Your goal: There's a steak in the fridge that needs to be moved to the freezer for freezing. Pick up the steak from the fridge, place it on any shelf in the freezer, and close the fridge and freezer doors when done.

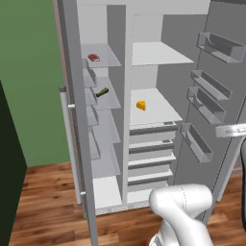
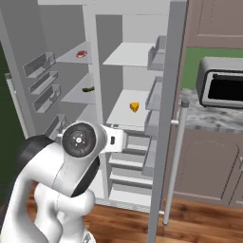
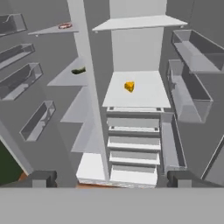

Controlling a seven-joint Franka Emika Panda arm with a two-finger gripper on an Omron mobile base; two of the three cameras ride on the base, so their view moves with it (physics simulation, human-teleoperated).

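The fridge (image 1: 153,108) and the narrower freezer (image 1: 103,125) both stood with their doors (image 2: 163,118) swung wide, so nothing blocked the way in.

The steak (image 1: 93,57) already lay on the top freezer shelf (image 1: 108,56), near its outer edge, with the green vegetable (image 1: 102,92) one shelf below. The yellow cheese wedge (image 1: 141,105) sat alone on the fridge's middle shelf.

Judged from that, the placing looked done and the step in hand was closing up.

The hand (image 3: 111,178) hung back from the cabinet, facing the lower drawers (image 3: 133,144), its fingers (image 3: 41,178) spread as wide as they went and holding nothing.

To do the closing well, the arm would likely have to get outside a door's far edge and push on the flat outer face or the bar handle (image 2: 176,161), sweeping along the hinge arc rather than straight in.

The door bins (image 3: 188,92) jutted inward, so the hand should stay clear of them. One door at a time seemed the safer order.
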